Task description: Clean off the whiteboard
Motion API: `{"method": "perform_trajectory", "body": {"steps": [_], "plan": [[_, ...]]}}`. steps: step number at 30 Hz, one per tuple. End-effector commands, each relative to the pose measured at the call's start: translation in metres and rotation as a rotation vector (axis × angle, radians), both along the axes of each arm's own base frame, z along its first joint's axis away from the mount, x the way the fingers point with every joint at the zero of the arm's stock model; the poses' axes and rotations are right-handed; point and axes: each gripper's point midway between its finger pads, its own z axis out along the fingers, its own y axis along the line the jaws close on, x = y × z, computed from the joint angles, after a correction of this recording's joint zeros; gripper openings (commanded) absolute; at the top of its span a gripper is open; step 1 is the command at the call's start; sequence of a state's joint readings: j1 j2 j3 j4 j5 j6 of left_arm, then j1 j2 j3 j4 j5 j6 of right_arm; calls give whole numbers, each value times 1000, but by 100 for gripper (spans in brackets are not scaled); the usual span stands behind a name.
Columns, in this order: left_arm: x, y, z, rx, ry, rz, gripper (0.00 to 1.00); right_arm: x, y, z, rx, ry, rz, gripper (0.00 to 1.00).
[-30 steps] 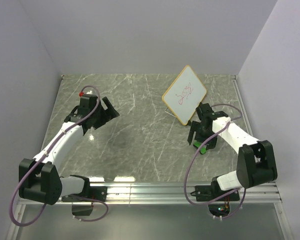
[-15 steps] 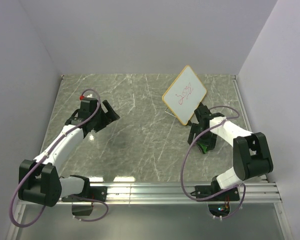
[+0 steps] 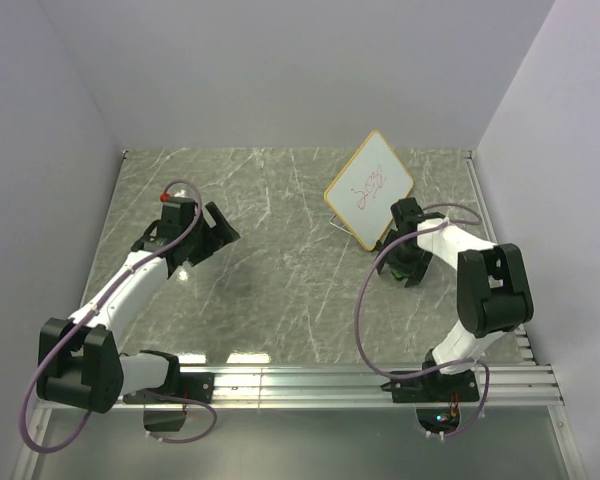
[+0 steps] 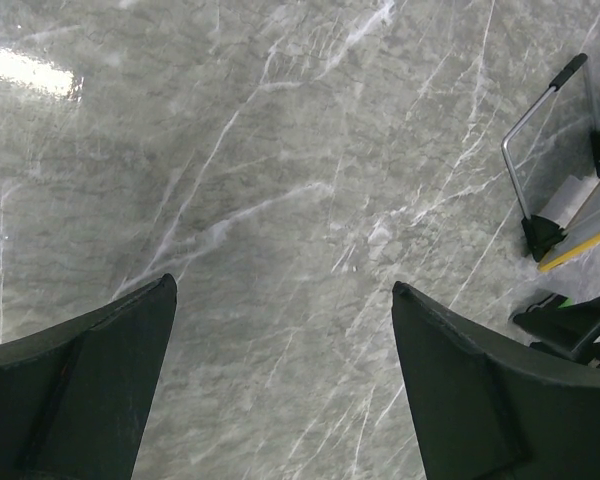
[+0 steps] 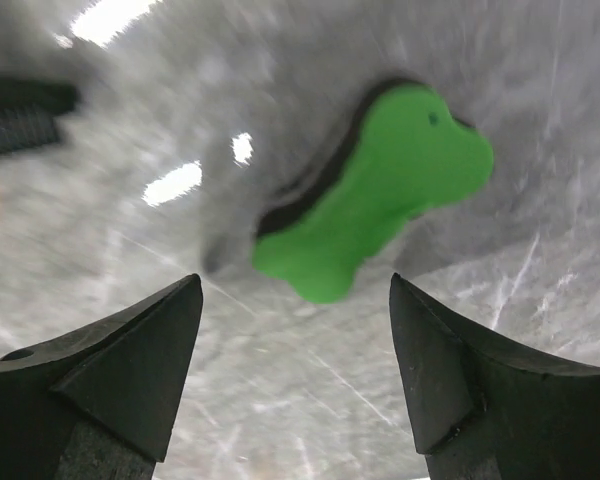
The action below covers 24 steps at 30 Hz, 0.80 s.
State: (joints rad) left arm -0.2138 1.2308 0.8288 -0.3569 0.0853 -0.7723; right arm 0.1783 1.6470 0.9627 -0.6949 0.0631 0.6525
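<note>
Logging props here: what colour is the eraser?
The eraser is bright green with a black layer beneath, clearest in the right wrist view.

The left arm (image 3: 130, 280) stretches toward one o'clock, left gripper (image 4: 283, 290) spread wide. The right arm (image 3: 450, 245) bends toward eleven o'clock, right gripper (image 5: 295, 285) aimed down, jaws apart.
</note>
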Motion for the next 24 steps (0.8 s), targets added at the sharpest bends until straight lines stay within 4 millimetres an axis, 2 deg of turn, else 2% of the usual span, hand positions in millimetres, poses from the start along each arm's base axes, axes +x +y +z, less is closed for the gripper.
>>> {"method": "perform_trajectory", "body": {"steps": [1,2,5,8,12,16,20,24], "plan": [[7,-5,4,-12,-27,-11,93,30,-6,26,-32,-103,-50,82],[8,-5,5,-13,-28,-11,93,30,-7,32,-42,-116,-50,82],[9,-6,2,-18,-27,-10,93,46,-17,74,-49,-242,-86,83],[12,-9,-1,-28,-25,-17,93,50,-26,89,-52,-269,-126,84],[20,-13,0,-32,-29,-27,93,45,-35,83,-67,-214,-154,84],[27,-18,2,-43,-42,-45,93,37,-31,68,-42,-175,-195,84],[31,-23,1,-38,-35,-79,93,36,-30,55,-37,-153,-228,83],[40,-27,10,-32,-45,-113,93,30,-30,43,-42,-122,-259,82]]}}
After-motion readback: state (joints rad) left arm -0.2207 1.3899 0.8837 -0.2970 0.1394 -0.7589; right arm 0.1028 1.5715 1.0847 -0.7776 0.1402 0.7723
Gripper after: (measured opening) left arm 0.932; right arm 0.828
